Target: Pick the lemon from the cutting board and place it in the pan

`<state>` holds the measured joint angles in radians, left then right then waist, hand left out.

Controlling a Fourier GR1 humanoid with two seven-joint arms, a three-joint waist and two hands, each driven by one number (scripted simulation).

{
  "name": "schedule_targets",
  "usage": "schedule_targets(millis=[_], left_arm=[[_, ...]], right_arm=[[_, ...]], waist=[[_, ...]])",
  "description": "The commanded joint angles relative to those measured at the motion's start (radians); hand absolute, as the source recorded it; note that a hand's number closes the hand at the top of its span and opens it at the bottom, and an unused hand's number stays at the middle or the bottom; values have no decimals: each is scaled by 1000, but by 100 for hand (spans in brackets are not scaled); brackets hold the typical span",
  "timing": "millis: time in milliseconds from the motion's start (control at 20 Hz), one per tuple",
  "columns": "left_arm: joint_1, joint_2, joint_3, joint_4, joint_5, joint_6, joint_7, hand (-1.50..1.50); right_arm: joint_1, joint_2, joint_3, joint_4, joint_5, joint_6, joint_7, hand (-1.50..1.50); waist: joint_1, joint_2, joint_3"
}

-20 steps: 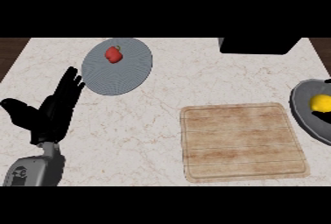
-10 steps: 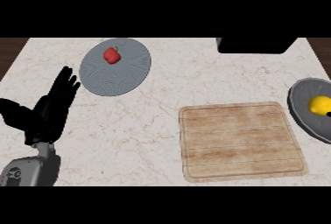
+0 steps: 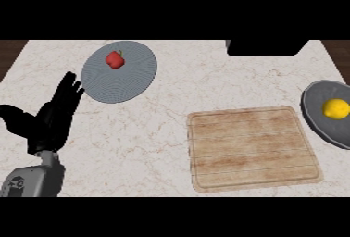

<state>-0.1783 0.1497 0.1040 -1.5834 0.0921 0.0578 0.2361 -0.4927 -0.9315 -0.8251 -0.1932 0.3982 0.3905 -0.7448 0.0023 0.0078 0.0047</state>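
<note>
Left hand (image 3: 49,121) rests open, fingers straight up, just left of the plate (image 3: 120,71). Grey forearm enters below it.

Even, bright, diffuse light fell on the counter (image 3: 178,102); shadows were faint, and no glare showed.

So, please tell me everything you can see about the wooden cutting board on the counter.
The light brown wooden cutting board is a nearly square slab with rounded corners, a raised rim and a shallow groove running inside it. Its grain shows as faint horizontal lines with paler patches. It lies flat on the white marbled counter, right of centre and near the front edge. Nothing rests on it. The dark grey pan, holding the yellow lemon, sits just to its right; whether they touch cannot be told.
</note>
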Motion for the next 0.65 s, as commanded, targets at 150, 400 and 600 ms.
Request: schedule_targets(millis=[150,400,600], left_arm=[[33,18,24,-3,35,-40,-21,0],[2,38,37,0,35,-34,19,0],[-14,1,14,1,14,-1,14,0]], right_arm=[[164,-86,-30,5,-64,282,-149,-150],[235,-101,-45,-8,-98,304,-174,-150],[255,-91,-26,-39,-108,282,-168,-150]], waist=[[-4,-5,0],[-8,-5,2],[-6,-5,0]])
